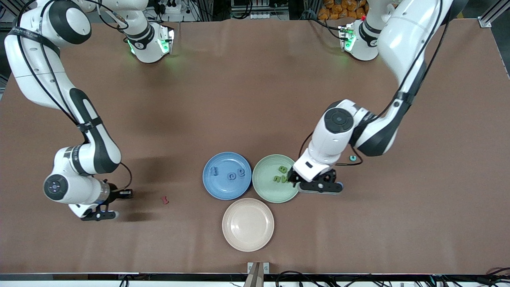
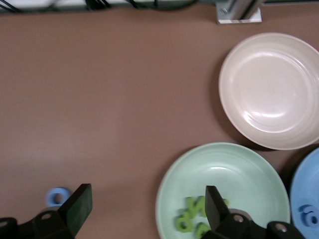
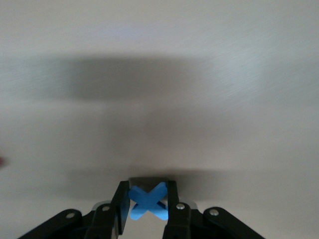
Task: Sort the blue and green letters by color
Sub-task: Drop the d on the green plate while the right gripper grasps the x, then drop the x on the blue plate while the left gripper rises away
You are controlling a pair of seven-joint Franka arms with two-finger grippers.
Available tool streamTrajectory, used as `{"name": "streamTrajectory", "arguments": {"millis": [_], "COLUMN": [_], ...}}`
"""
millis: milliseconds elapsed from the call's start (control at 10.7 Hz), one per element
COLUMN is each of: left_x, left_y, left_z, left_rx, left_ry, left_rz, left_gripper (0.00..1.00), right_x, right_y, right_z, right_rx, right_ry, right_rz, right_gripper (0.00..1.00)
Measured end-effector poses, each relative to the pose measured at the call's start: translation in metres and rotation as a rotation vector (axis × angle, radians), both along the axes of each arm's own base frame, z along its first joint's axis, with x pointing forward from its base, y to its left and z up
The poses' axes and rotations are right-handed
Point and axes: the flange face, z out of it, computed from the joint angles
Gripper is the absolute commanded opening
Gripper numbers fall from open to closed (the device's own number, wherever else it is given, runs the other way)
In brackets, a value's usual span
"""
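Brown paper-like covering spreads over the whole surface [image 1: 255, 99], and I see three plates grouped near the front camera. My left gripper [image 2: 144, 209] hangs well above the green plate's [image 1: 265, 183] rim, on the side toward the left arm's end, with its fingers spread wide and nothing between them; one finger [image 2: 215, 204] stands over the plate and the other over bare surface. Green letters [image 1: 281, 177] lie in that plate in a small cluster; I read one as a B and the rest look like N or V shapes, though I can't be sure. A blue ring letter [image 2: 58, 196], an O shape, lies on the surface just beside the left gripper toward the left arm's end.

On the blue plate [image 1: 227, 189], which touches the green one, I count three blue letters [image 1: 231, 175]; the middle one reads as a C, and the others I can't make out. The cream plate [image 1: 248, 224] sits nearest the front camera, just below the other two in that view.

My right gripper [image 3: 148, 203] is low at the right arm's end of the surface, clamped on a blue X [image 3: 147, 201] pinched between its pads. A small dark-red piece [image 1: 164, 200] lies on the surface between that gripper and the plates.
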Motion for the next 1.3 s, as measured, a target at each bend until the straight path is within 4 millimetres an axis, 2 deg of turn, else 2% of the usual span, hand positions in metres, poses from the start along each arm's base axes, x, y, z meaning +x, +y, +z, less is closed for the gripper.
{"name": "streamTrajectory", "arguments": {"millis": [186,279,466,559,745,838,931,1024,1117,1210,1303], "left_x": [0.005,0.004,-0.006,-0.014,-0.022,-0.023,-0.027,-0.033,-0.04,-0.048,-0.057], "left_y": [0.033,0.056,0.103,0.119,0.152,0.171,0.19,0.207,0.226,0.241,0.245], "left_z": [0.06,0.093,0.155,0.178,0.21,0.224,0.237,0.251,0.262,0.273,0.284], "left_rx": [0.068,0.112,0.2,0.212,0.227,0.245,0.237,0.2,0.174,0.175,0.191], "left_ry": [-0.02,-0.019,0.001,0.024,0.048,0.042,0.056,0.079,0.107,0.133,0.139], "left_rz": [0.014,0.034,0.073,0.08,0.064,0.029,0.023,0.04,0.053,0.03,-0.013], "left_gripper": [1.0,1.0,1.0,1.0,1.0,1.0,1.0,1.0,1.0,1.0,1.0], "right_x": [-0.007,-0.011,-0.02,-0.025,-0.038,-0.047,-0.057,-0.065,-0.071,-0.072,-0.068], "right_y": [0.048,0.066,0.109,0.14,0.223,0.266,0.302,0.329,0.345,0.347,0.34], "right_z": [0.01,0.015,0.025,0.031,0.047,0.054,0.057,0.059,0.059,0.057,0.055], "right_rx": [0.035,0.079,0.208,0.231,0.237,0.24,0.243,0.247,0.246,0.24,0.236], "right_ry": [0.071,0.112,0.216,0.248,0.273,0.264,0.252,0.24,0.23,0.226,0.222], "right_rz": [-0.081,-0.141,-0.301,-0.366,-0.501,-0.564,-0.612,-0.647,-0.666,-0.676,-0.687], "right_gripper": [0.0,0.0,0.0,0.0,0.0,0.12,0.6,1.0,1.0,1.0,1.0]}}
